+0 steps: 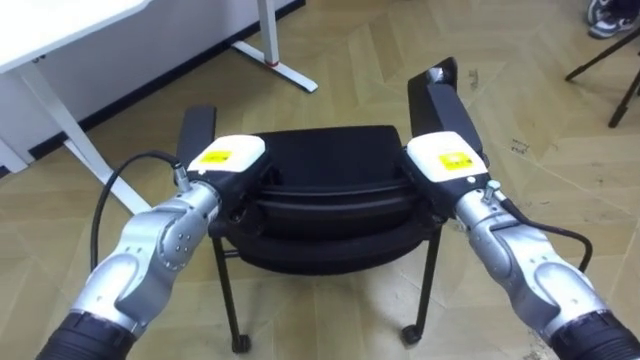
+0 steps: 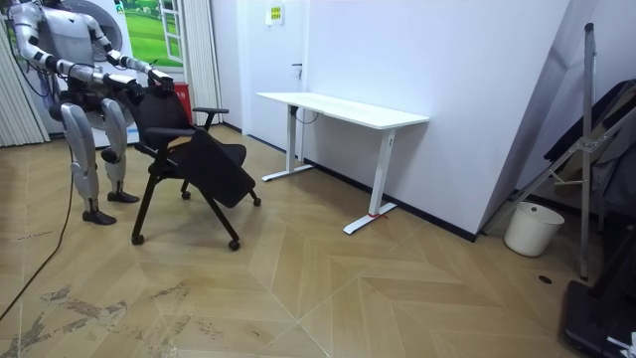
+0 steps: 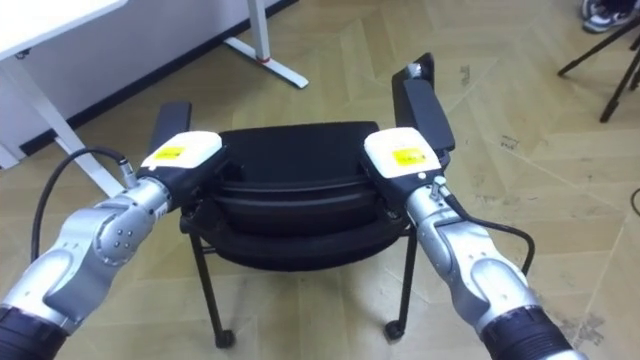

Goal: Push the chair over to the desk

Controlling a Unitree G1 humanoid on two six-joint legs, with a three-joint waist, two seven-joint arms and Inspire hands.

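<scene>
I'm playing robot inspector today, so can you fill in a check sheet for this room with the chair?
Surface: wooden floor, scuffed in places.
Job's things: black wheeled chair, standing on its wheels in front of the robot.
Clutter: white bin by the wall; tripod legs.
Hands: left hand and right hand rest on top of the chair's back.
Cables: the robot's own, and one under the desk.
Surroundings: white desk, white wall, door.

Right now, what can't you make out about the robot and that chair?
- Eye views: whether the left hand and right hand actually grip the chair, whose black top hides their front parts.
- Room view: both hands are too small to judge.
- Eye views: the desk is cut off by the upper left edge.
</scene>
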